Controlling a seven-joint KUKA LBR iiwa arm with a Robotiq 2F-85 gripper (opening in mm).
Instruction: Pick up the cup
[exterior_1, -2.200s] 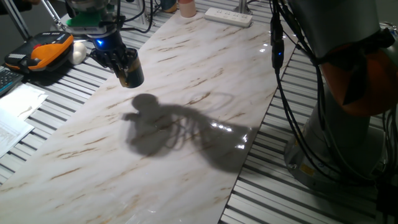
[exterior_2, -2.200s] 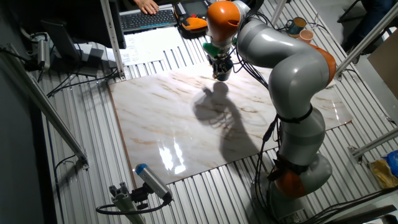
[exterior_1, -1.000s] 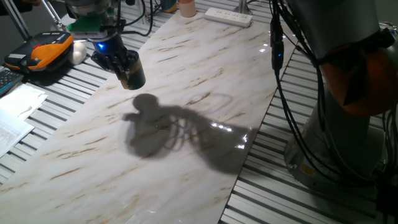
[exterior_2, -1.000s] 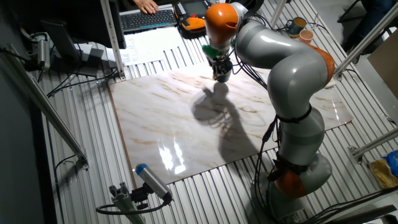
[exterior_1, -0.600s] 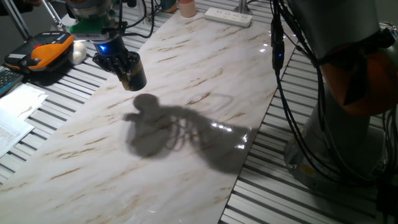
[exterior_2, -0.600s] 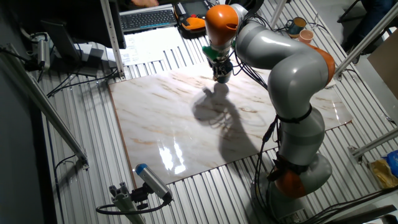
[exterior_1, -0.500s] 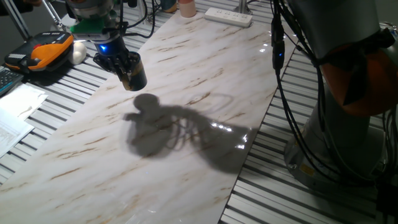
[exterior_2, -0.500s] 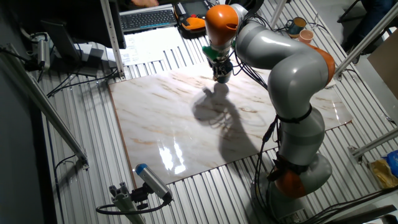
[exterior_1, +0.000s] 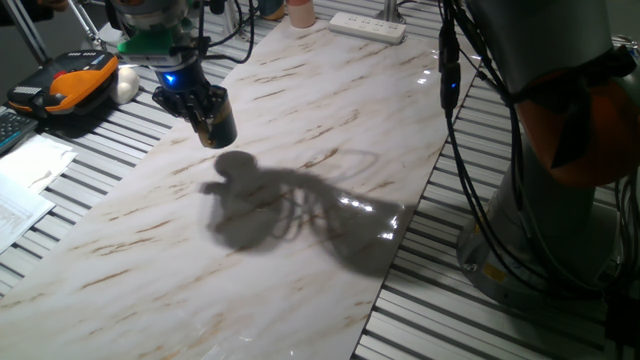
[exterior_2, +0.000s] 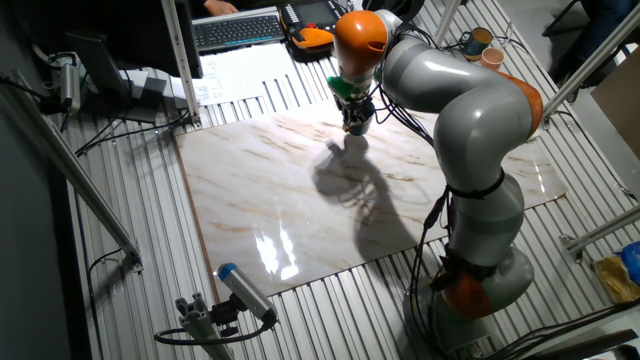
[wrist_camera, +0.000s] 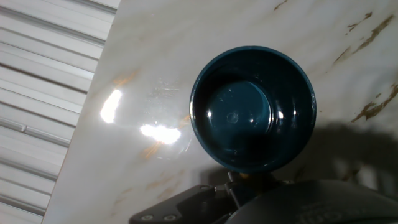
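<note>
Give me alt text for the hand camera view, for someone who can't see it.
Looking straight down into an empty dark blue cup, its round opening filling the middle of the picture, held at its lower edge by the dark hand. Beneath it lies a pale marble tabletop with brown veins and bright light glare, and ribbed metal slats run along the left side.

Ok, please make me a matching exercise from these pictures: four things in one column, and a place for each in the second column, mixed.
1 cup
2 power strip
3 keyboard
4 papers

a at the far end of the marble board
b on the slatted table beside the board
c in the gripper, above the board
d beside the orange device

Pairs: 1-c, 2-a, 3-d, 4-b
</note>
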